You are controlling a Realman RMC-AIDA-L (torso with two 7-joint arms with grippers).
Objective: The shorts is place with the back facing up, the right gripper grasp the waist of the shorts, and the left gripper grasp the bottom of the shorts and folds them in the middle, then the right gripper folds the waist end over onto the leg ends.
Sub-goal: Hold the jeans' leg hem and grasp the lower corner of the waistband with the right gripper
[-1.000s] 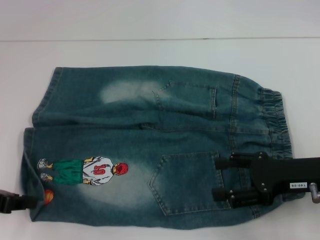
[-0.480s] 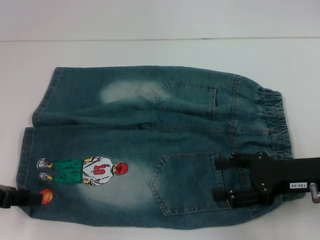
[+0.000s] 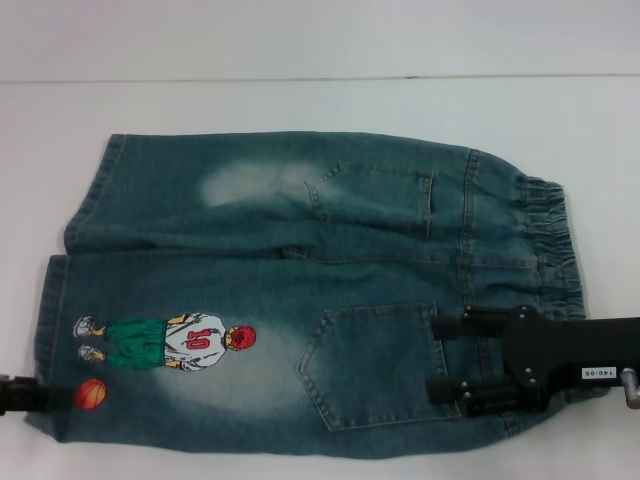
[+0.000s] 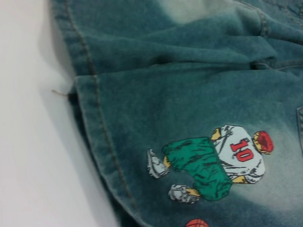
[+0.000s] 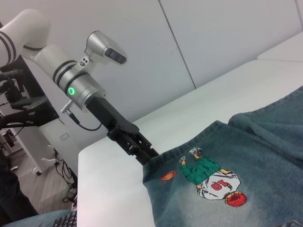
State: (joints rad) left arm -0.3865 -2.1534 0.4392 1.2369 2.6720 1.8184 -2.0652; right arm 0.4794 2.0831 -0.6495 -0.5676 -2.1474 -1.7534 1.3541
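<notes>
Shorts: I see them flat on the table, waist right, leg ends left.
Right gripper: over the near pocket.
Left gripper: at the near leg hem.

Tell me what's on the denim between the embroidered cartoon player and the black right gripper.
A stitched patch pocket, seen in the head view, lies between the embroidered player and the right gripper.

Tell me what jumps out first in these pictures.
The shorts lie spread flat across the white table, with an embroidered basketball player near the leg hems. The right gripper sits over the waist end, and the left gripper meets the hem edge.
</notes>
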